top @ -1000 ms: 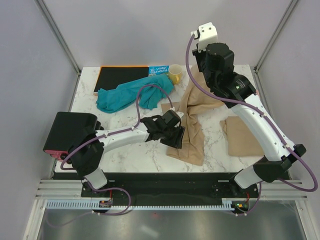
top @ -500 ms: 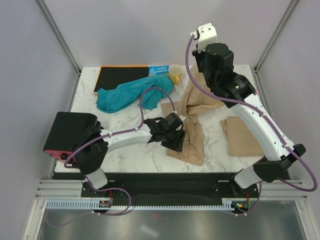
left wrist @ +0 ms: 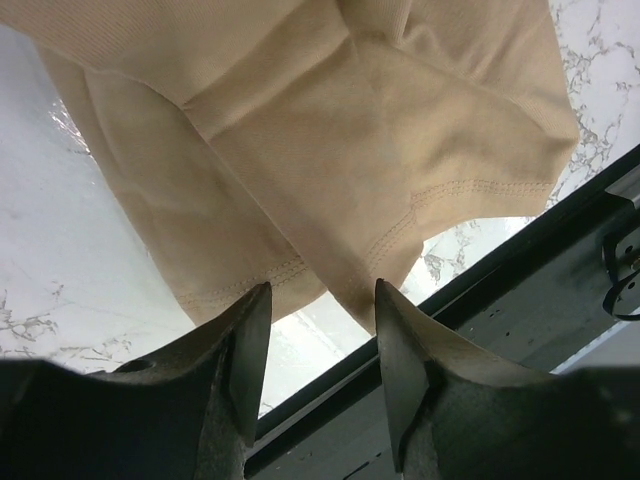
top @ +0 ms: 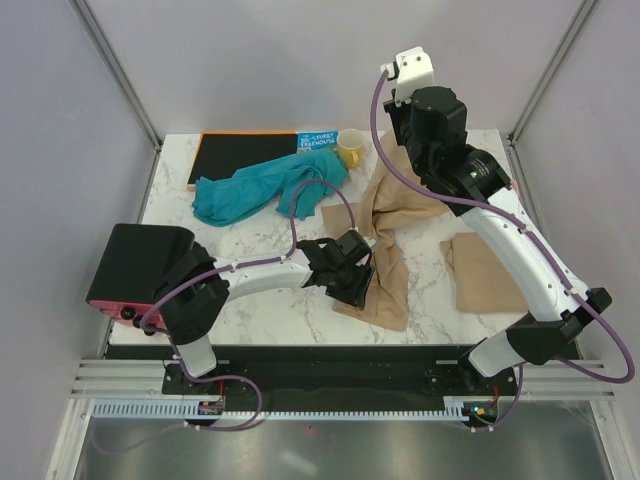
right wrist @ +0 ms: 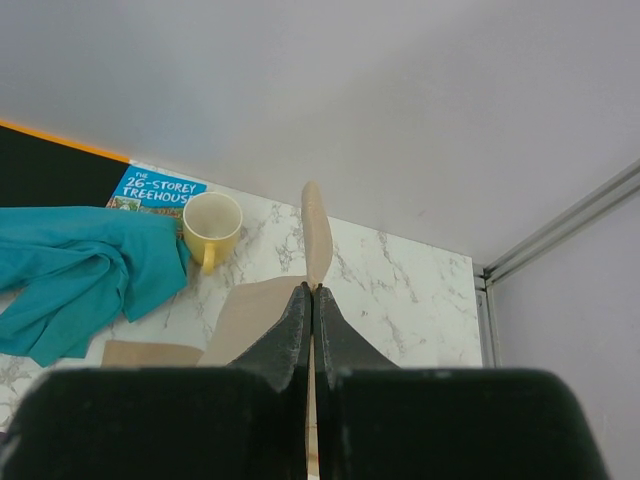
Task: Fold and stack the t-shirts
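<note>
Tan cloth was up in the air. The tan t-shirt (top: 388, 262) hung from my right tool (right wrist: 312, 300), which was clenched on a pinch of fabric high over the far side of the desk (top: 170, 200). The lower half of the shirt draped down onto the marble, and its hem lay close to the near edge.

My left tool (left wrist: 322, 290) sat low at that hem, jaws apart and gripping nothing. A stitched corner lay just ahead of the tips.

I read this as the spreading-out step, before any fold. The next move called for sliding onto that corner and closing on it cleanly. After that, both arms would have to draw the shirt flat.

One folded tan t-shirt (top: 485, 272) was already down on the right, near the draped one. The teal garment (top: 260, 188) lay bunched at the far left, up against the yellow mug (top: 351, 148). The picture book (top: 318, 141) and the black board (top: 245, 155) were behind it.

The snags, as I judged them, were the desk edge right beside the hem and layered cloth that could be pinched double. The teal heap and the mug also crowded the space where I'd lay the shirt out.
</note>
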Motion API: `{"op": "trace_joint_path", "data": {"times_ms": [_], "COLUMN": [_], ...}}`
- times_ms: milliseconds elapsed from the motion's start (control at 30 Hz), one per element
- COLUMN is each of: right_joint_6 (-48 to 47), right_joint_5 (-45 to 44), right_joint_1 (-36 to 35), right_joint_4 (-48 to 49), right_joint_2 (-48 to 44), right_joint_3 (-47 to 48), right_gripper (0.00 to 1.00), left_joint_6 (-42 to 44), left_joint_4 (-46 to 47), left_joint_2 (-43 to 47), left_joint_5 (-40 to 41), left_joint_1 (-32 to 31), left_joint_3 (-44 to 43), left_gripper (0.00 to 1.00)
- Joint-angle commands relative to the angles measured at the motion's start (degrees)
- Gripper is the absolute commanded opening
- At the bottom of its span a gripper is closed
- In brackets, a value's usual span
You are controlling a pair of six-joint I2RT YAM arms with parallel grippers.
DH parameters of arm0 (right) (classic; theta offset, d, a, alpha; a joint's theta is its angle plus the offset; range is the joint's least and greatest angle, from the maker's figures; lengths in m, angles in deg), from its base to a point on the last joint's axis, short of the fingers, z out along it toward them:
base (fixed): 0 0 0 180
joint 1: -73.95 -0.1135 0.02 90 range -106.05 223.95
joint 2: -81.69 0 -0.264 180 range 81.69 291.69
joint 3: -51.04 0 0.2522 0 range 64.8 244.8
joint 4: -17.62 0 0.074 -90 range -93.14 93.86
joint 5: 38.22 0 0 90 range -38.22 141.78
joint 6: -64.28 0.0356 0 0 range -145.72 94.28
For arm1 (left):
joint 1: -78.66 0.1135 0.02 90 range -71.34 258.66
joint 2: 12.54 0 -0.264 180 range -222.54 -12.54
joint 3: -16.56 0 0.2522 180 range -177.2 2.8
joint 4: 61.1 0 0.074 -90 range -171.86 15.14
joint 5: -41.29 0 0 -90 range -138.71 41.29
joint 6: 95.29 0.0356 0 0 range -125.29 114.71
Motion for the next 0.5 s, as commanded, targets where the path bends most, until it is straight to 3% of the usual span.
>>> {"op": "trace_joint_path", "data": {"times_ms": [0,300,400,467], "right_joint_6": [0.45,0.72,0.81,0.72], "right_joint_5": [0.44,0.61,0.61,0.61], "right_joint_1": [0.28,0.37,0.37,0.37], "right_joint_4": [3.15,3.24,3.24,3.33], "right_joint_2": [-2.01,-2.28,-2.19,-2.10], "right_joint_3": [-0.01,-0.80,-0.72,-0.71], "right_gripper": [0.00,0.00,0.00,0.00], "left_joint_6": [1.71,1.36,1.27,1.18], "left_joint_4": [0.96,1.84,2.37,2.90], "left_joint_2": [-0.30,0.75,0.84,0.75], "left_joint_5": [0.95,0.42,-0.20,-0.55], "left_joint_1": [-0.38,-0.47,-0.47,-0.38], "left_joint_3": [-2.06,-1.27,-0.83,-0.39], "left_gripper": [0.52,0.38,0.18,0.11]}}
